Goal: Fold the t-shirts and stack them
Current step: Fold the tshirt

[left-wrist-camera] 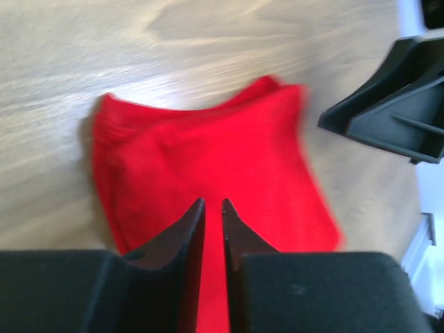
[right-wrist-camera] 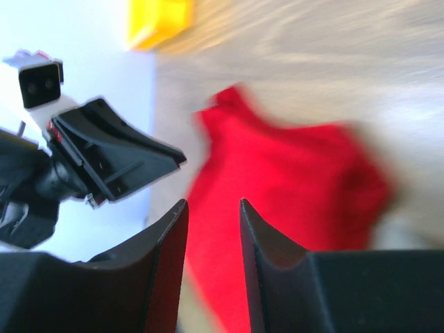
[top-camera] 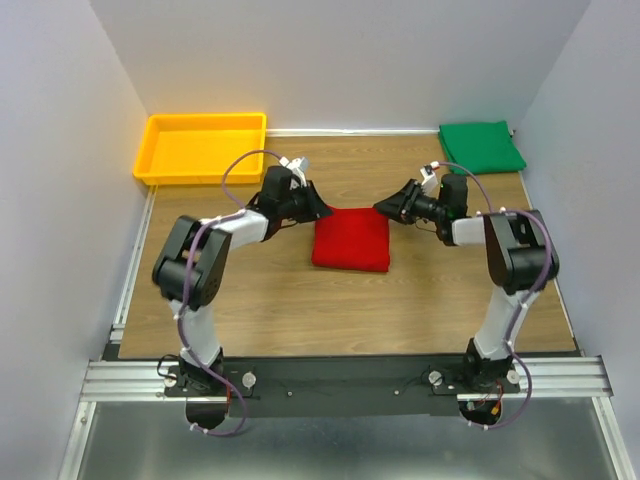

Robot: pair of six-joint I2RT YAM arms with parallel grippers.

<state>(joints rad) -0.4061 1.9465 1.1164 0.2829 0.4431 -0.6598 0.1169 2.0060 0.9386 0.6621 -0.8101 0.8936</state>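
Note:
The red t-shirt (top-camera: 350,240) lies folded into a rough square on the middle of the table. It also shows in the left wrist view (left-wrist-camera: 208,146) and the right wrist view (right-wrist-camera: 291,187). The green t-shirt (top-camera: 481,146) lies folded at the back right corner. My left gripper (top-camera: 322,210) hovers at the red tee's far left corner, its jaws (left-wrist-camera: 212,201) nearly together with only a narrow slit and nothing between them. My right gripper (top-camera: 383,208) hovers at the far right corner, jaws (right-wrist-camera: 213,201) a little apart and empty.
A yellow plastic tray (top-camera: 200,145) stands at the back left, its corner also in the right wrist view (right-wrist-camera: 156,21). White walls close in the table on three sides. The two grippers face each other a short way apart over the red tee's far edge.

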